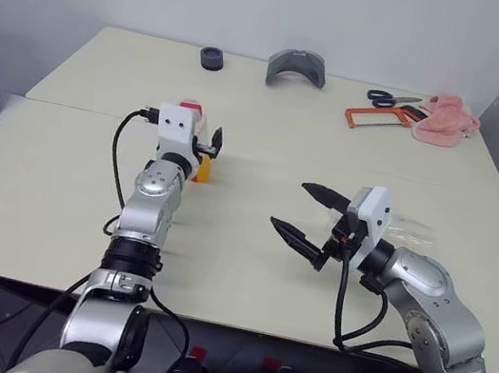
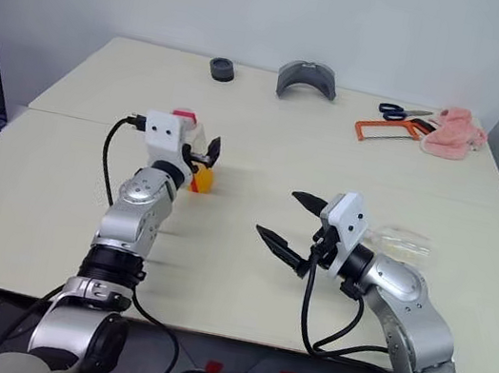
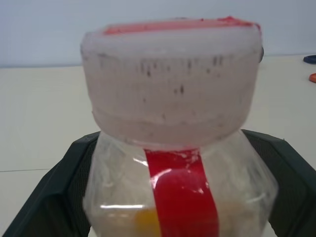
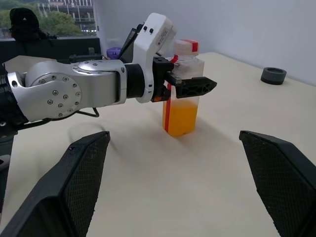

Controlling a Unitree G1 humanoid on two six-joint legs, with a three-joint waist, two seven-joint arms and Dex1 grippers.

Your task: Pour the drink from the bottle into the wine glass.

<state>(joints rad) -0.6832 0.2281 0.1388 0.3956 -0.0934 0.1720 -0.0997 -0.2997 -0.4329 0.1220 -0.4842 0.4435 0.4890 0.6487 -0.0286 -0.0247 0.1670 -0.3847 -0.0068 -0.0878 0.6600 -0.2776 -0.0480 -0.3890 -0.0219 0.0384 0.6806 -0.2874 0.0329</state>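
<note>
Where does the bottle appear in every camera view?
Left eye view: the bottle, left of centre, behind the left gripper.
Right eye view: left of centre.
Left wrist view: centre, between that gripper's fingers.
Right wrist view: upper centre, standing on the table.
Shared landmark: its red label strip.

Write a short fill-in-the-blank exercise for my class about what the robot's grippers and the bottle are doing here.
1. The left gripper has its fingers on either side of the ____.
2. The drink in it is ____ in colour.
3. The bottle's cap is ____ on.
4. The right gripper is ____ and holds nothing.

Missing words: bottle; orange; still; open
</note>
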